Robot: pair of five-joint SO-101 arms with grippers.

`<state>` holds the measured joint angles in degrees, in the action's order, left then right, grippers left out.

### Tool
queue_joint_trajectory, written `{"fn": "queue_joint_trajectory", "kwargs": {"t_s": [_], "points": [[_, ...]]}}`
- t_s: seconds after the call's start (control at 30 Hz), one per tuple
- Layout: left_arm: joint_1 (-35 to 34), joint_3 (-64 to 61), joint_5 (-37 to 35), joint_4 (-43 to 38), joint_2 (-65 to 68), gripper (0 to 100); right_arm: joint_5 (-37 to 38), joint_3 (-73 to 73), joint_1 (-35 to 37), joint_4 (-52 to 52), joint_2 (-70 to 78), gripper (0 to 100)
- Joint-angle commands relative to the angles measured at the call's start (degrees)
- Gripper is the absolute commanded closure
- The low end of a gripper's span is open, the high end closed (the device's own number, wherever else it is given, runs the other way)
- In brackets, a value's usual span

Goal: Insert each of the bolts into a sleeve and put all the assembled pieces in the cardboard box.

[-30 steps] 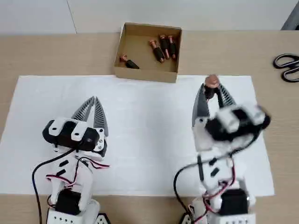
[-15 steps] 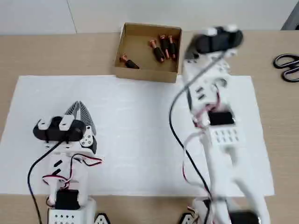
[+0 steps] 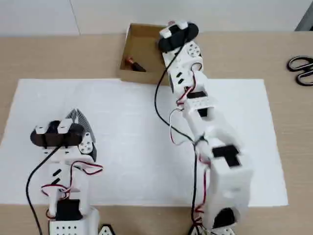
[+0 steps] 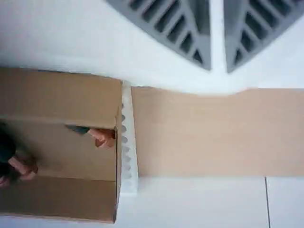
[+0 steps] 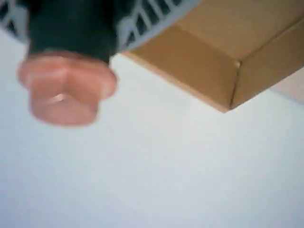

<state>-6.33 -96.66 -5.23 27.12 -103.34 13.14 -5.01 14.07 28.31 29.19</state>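
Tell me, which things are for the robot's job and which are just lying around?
For the job: box, piece in box, held piece.
Just lying around: scissors, paper.

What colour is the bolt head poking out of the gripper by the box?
Coppery pink bolt head, under a black sleeve; clearest in the right wrist view.

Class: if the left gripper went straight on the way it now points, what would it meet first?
Probably the white paper just ahead of the left gripper, if it tilts downward; the depth is unclear. If it is level, it would pass over the bare table, beside the cardboard box rather than into it.
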Motion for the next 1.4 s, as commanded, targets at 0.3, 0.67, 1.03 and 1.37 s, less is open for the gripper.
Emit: {"fn": "queue_joint_trajectory", "kwargs": {"t_s": [0.3, 0.67, 1.03, 1.37], "points": [[0.09, 0.31, -0.09, 5.98, -0.44, 99, 0.79, 31.91, 1.98, 3.38, 29.32, 99.5], [-0.09, 0.31, -0.18, 6.07, -0.44, 99, 0.79, 48.79, 4.00, -13.49, 42.68, 99.2], [-0.18, 0.31, -0.18, 6.07, -0.44, 99, 0.70, 55.56, 4.18, -30.20, 45.49, 99.0], [-0.18, 0.31, -0.18, 6.07, -0.44, 99, 0.53, 56.35, 5.67, -40.13, 45.49, 73.3]]}}
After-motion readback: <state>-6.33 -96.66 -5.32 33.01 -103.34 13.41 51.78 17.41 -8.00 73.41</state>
